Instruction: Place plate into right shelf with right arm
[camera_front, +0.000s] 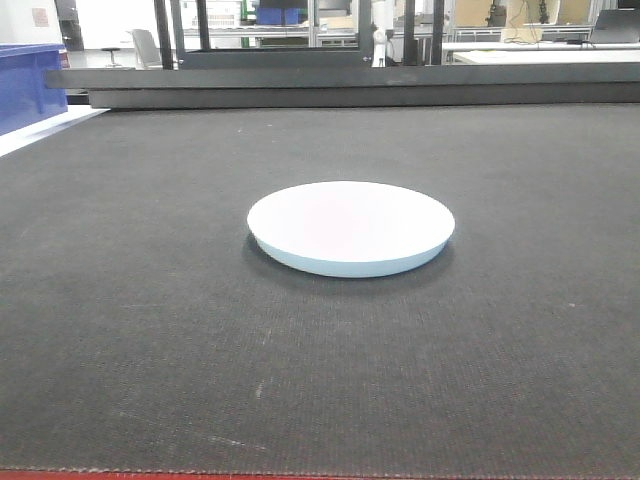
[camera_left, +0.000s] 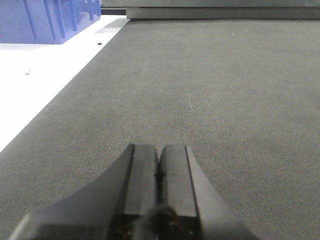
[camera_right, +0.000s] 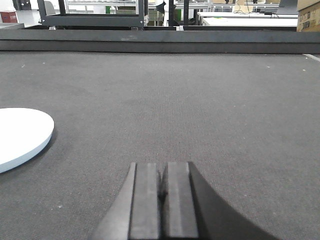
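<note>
The plate (camera_front: 350, 226), white on top with a pale blue rim, lies flat on the dark grey mat in the middle of the front view. Its right part also shows at the left edge of the right wrist view (camera_right: 20, 135). My right gripper (camera_right: 162, 167) is shut and empty, low over the mat, to the right of the plate and apart from it. My left gripper (camera_left: 159, 150) is shut and empty over bare mat. Neither gripper shows in the front view. The right shelf is out of view.
A blue plastic bin (camera_front: 28, 85) stands at the far left on a white surface (camera_left: 35, 85) beside the mat; it also shows in the left wrist view (camera_left: 47, 20). A dark raised ledge (camera_front: 350, 88) runs along the mat's far edge. Frames and tables stand behind it.
</note>
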